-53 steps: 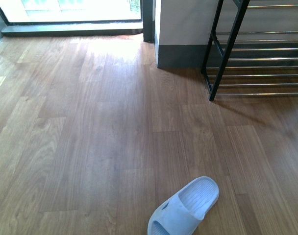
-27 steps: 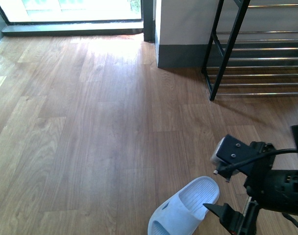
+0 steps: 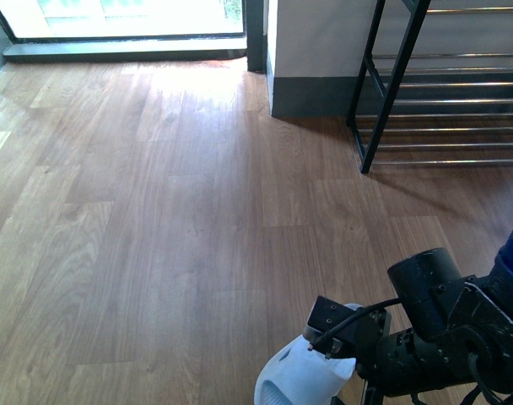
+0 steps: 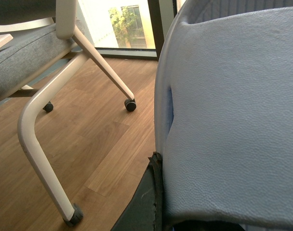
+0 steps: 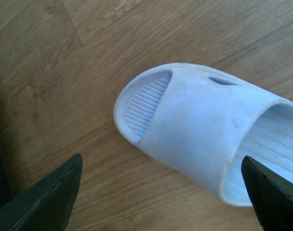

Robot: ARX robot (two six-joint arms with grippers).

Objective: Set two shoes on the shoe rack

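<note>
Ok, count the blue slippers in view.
2: one slipper on the floor beneath the open right gripper; another slipper fills the left wrist view. More may be hidden.

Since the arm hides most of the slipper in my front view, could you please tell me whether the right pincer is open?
Observer: Yes; the right wrist view shows the right pincer open, fingertips spread wide above the pale blue slipper.
Operator: Thank you. How does the slipper lie?
Observer: Sole down on the wooden floor, strap up, ribbed footbed showing at the toe opening.
Operator: And the left arm's camera?
Observer: A second pale blue slipper fills it, close to the lens, with a chair on castors behind.
</note>
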